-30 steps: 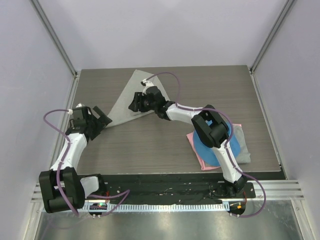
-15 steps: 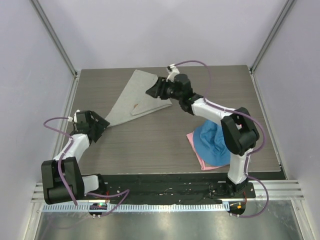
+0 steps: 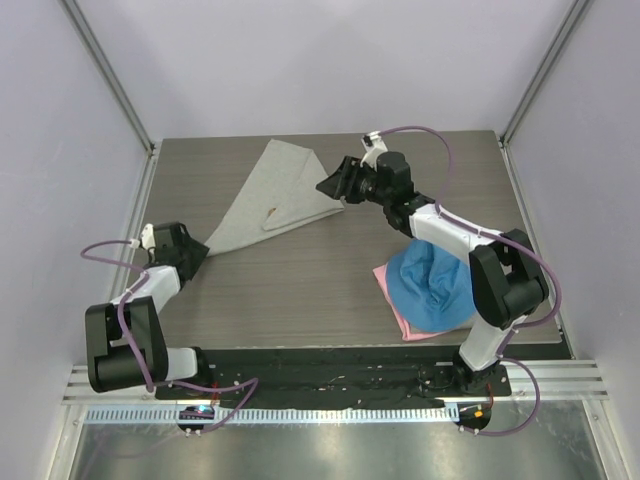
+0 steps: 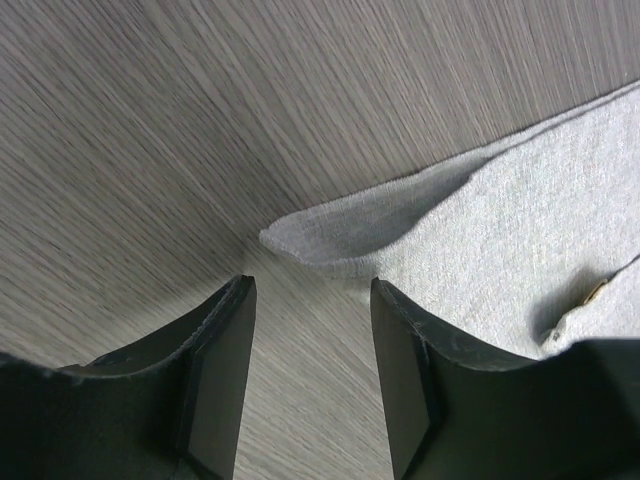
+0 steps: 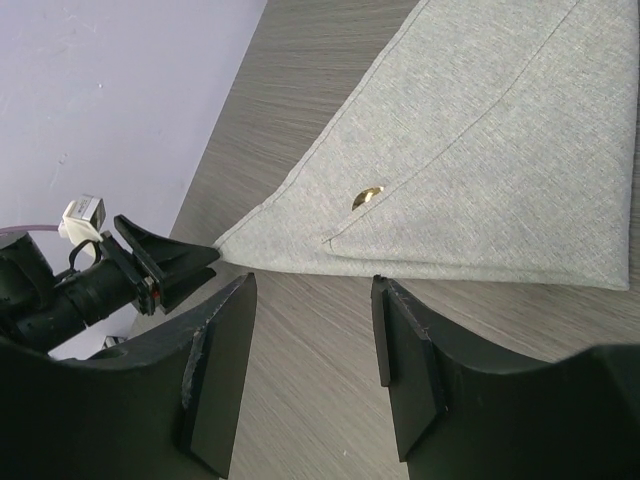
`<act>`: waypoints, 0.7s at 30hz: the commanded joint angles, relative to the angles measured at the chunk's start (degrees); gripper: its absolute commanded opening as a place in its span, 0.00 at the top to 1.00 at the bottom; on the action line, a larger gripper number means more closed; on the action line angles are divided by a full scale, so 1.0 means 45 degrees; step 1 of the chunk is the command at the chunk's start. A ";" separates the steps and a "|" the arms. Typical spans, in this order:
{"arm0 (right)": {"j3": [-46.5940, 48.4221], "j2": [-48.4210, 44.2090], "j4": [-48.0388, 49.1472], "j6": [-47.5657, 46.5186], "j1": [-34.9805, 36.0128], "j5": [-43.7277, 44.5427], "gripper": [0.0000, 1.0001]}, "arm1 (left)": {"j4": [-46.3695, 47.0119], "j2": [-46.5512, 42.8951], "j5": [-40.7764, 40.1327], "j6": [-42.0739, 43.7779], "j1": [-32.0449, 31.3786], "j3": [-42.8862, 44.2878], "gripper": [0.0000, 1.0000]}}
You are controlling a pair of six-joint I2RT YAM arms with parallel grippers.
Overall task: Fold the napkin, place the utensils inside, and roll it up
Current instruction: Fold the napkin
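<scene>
- Here, the napkin lies folded into a triangle near the table's far-left corner, with the spoon peeking from its fold.
- The left pincer is released and empty, just short of the napkin's near tip.
- The right pincer is released and empty, beside the napkin's right corner.

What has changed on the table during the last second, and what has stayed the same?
The right gripper drew back from over the napkin toward the right, past its edge. The left gripper came down at the napkin's near-left corner. Both are open and empty. Napkin, blue cloth and pink cloth stayed put.
</scene>
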 commanded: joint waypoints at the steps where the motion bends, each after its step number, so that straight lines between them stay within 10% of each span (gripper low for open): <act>1: -0.0201 -0.0741 -0.0017 -0.0347 -0.0249 -0.0255 0.43 | 0.1001 0.0140 -0.0721 -0.0113 0.0190 0.0020 0.48; 21: -0.0435 -0.0700 0.0178 -0.0093 -0.0444 -0.0802 0.43 | 0.1392 0.1526 -0.0292 -0.0112 0.0404 0.0059 0.66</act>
